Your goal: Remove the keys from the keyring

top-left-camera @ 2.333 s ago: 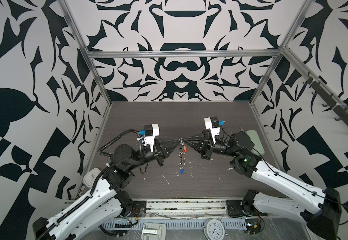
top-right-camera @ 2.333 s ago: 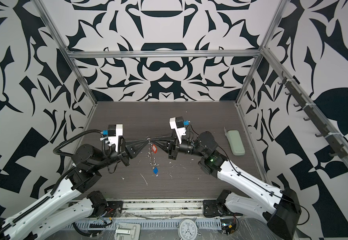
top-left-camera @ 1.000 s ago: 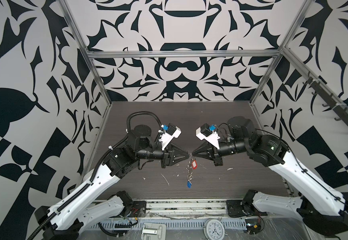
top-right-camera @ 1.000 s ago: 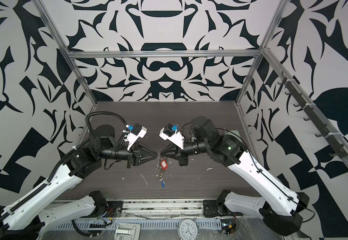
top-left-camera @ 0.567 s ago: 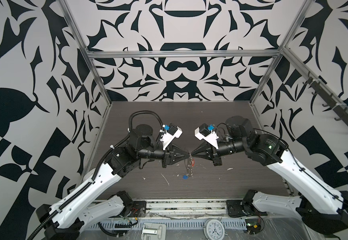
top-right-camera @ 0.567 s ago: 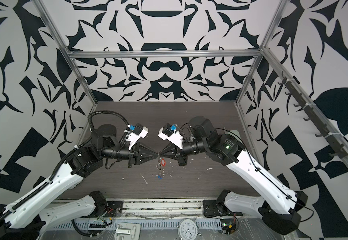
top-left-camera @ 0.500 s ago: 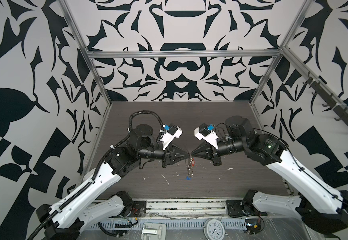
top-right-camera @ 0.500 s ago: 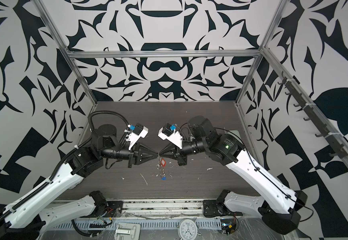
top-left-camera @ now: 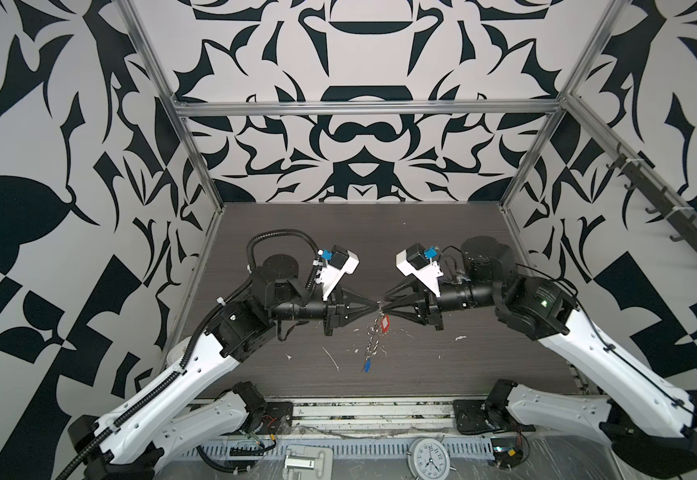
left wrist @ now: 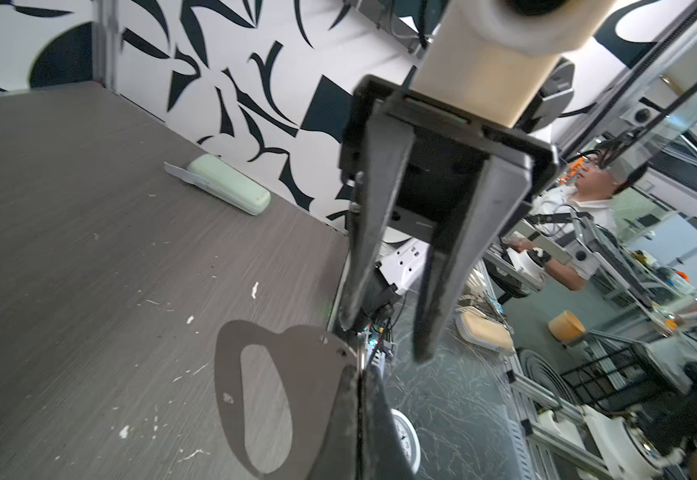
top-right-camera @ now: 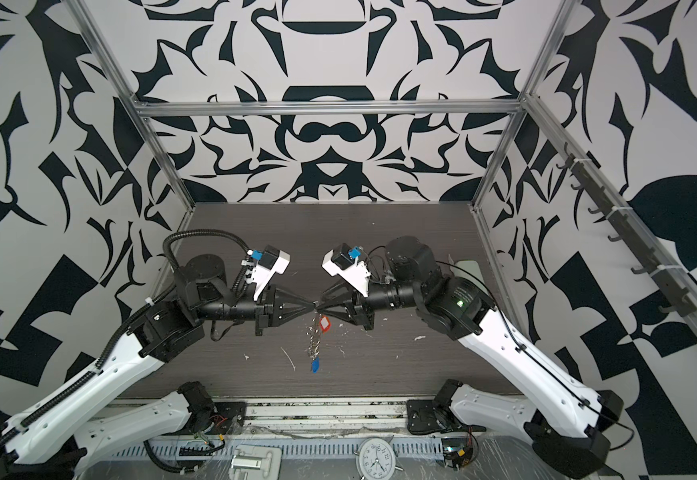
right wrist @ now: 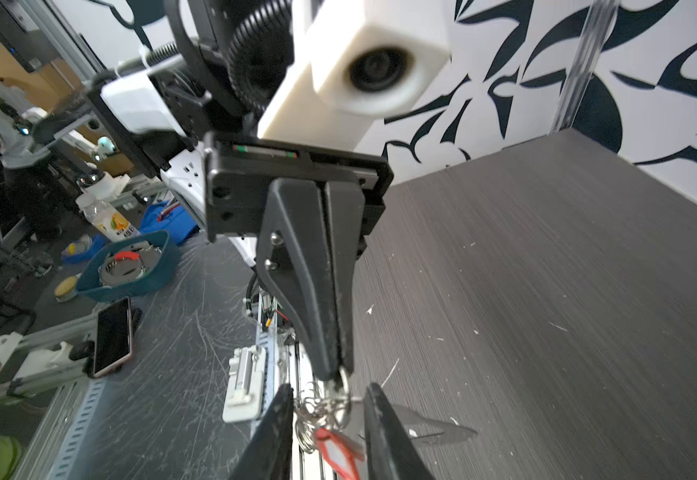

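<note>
While my left gripper (right wrist: 338, 370) is clamped tight on the keyring (left wrist: 227, 374) | its chain hangs straight down, red-tagged key (right wrist: 334, 451) just below | right gripper (right wrist: 327, 392) parted, empty, straddling it.

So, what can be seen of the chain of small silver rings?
The chain of small linked silver metal rings hangs straight down from the left claw, shut on its top ring. A red-tagged silver key hangs near its top, a blue-tagged silver key at its lower end. The open right claw stands around the upper rings.
</note>
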